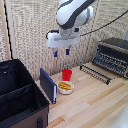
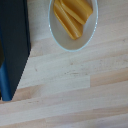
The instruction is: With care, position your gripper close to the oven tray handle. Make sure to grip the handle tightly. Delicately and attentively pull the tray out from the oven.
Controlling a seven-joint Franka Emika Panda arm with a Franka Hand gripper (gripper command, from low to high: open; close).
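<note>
My gripper hangs open and empty from the white arm, high above the wooden table, with its two dark blue fingers apart. It is well to the exterior view's left of the oven, a black toaster oven at the right edge. The tray of thin bars sits at the oven's front. The oven tray handle, a long thin black bar, runs along the tray's front edge just above the table. The gripper's fingers do not show in the wrist view.
A red cup and a white bowl of yellow pieces stand below the gripper; the bowl also shows in the wrist view. A blue flat panel stands beside them. A big black fabric case fills the left.
</note>
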